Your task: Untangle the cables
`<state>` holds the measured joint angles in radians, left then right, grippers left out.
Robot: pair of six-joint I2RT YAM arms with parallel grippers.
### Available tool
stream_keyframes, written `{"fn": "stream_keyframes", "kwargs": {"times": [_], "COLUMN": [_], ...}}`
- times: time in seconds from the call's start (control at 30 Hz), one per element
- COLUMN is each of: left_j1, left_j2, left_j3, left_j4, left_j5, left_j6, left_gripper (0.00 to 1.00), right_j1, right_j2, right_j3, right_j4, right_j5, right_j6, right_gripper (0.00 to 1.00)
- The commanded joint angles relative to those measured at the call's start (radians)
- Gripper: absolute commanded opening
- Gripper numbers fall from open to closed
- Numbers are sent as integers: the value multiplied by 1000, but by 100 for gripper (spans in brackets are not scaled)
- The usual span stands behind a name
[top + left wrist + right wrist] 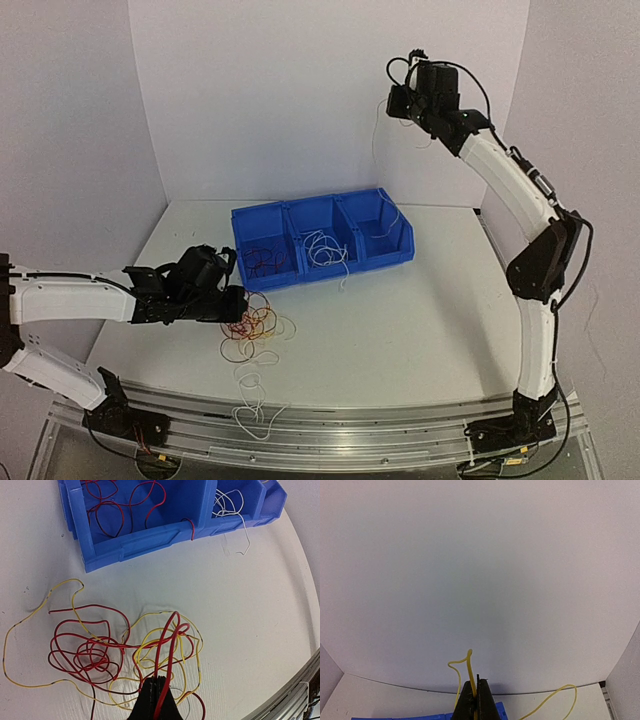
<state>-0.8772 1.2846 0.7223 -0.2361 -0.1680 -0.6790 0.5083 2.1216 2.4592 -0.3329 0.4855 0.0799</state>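
Cables (92,656), wrist cams only: left hand (159,684) clamped on red wire (167,645), right hand (476,692) clamped on yellow wire (470,666)

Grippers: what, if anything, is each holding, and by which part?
Left gripper pinches a thin red cable where it loops up from the tangle; right gripper pinches a thin yellow cable partway along.

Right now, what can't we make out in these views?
- Top view: yellow wire in right gripper too thin to follow.
- Right wrist: that wire's lower run cut off by the bottom edge.
- Left wrist: left gripper hides where it clamps the red wire; tangle runs off the bottom edge.
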Motion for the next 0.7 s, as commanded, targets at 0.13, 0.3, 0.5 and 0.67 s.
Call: {"fn": "stream_keyframes", "kwargs": {"times": [0.13, 0.3, 0.5, 0.67], "left_j1": [-3, -3, -3, -3], "left_j2": [-2, -4, 13, 32], "left_j3": [29, 18, 19, 27], "left_j4": [-6, -7, -9, -11], "left_j5": [-30, -27, -15, -5], "left_j6": [-19, -42, -61, -77], "left_gripper": [0, 0, 0, 0], "right_j1": [0, 0, 0, 0], "right_j2": [1, -47, -13, 39], "right_j3": [-142, -343, -454, -456], "right_j4": [71, 76, 115, 128], "right_j5": [-66, -73, -134, -195], "right_j6": [124, 244, 329, 404], "right_gripper": [0, 0, 0, 0]}}
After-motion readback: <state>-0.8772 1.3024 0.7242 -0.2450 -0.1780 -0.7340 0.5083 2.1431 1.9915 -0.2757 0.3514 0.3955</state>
